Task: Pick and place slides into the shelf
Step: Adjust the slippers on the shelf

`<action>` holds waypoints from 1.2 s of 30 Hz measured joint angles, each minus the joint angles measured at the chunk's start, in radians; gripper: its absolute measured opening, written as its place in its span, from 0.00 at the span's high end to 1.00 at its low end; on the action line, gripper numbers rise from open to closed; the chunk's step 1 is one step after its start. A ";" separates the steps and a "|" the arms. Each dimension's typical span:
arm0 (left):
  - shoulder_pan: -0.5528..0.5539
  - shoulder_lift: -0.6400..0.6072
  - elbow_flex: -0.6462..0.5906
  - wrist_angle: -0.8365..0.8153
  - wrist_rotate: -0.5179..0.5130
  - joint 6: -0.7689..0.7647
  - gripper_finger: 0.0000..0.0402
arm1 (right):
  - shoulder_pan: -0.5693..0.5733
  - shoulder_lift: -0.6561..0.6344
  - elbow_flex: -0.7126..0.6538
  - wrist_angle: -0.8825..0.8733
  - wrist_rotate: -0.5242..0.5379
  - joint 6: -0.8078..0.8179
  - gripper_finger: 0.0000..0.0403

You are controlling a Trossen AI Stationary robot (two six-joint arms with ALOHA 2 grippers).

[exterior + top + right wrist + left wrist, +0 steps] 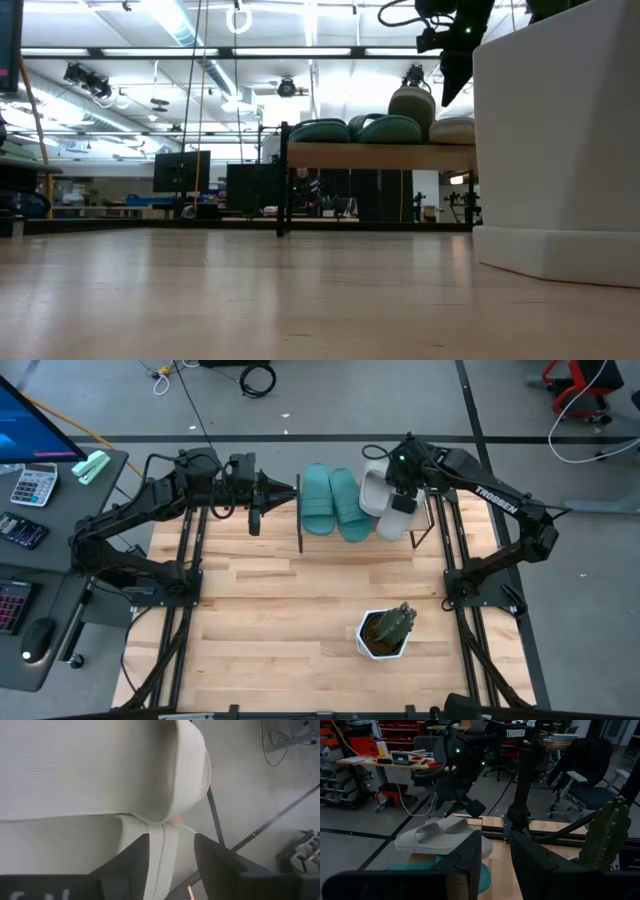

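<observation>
Now the right gripper (398, 488), fingers apart, releases a light grey ridged slide (374, 490) at the plank shelf's (420, 532) right end — next, lift clear; left gripper (290, 488) waits, fingers slightly apart.

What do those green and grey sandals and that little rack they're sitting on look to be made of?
The teal slides look like soft moulded foam or rubber: matte, rounded, with ridged soles. The grey slides look the same, with fine ribbing in the right wrist view. The shelf seems to have a pale wooden plank top with a smooth finish, on thin black legs, probably metal.
</observation>
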 joint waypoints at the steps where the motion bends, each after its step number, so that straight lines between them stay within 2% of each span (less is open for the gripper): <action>1: 0.000 0.000 0.000 0.000 0.000 0.000 0.73 | 0.000 0.004 0.000 0.002 0.007 0.000 0.58; 4: 0.000 0.000 0.000 -0.005 0.000 0.000 0.73 | 0.010 0.005 0.000 0.017 -0.019 0.001 0.55; 10: 0.000 0.000 0.000 -0.010 0.000 0.000 0.73 | 0.117 -0.030 0.000 0.092 -0.038 -0.025 0.55; 15: 0.000 0.000 0.000 -0.010 0.000 0.000 0.73 | 0.252 -0.054 0.000 0.152 -0.158 -0.126 0.55; 17: 0.000 0.000 0.000 -0.010 0.000 0.001 0.73 | 0.316 -0.045 0.000 0.182 -0.176 -0.170 0.54; 23: 0.000 0.000 0.000 -0.010 -0.001 0.001 0.73 | 0.443 0.034 0.000 0.324 -0.168 -0.214 0.54; 26: 0.000 0.000 0.000 -0.010 -0.001 0.002 0.73 | 0.486 0.090 0.000 0.344 -0.125 -0.276 0.54; 36: 0.000 -0.002 0.000 -0.086 -0.001 0.007 0.73 | 0.519 0.200 0.000 0.381 -0.114 -0.296 0.54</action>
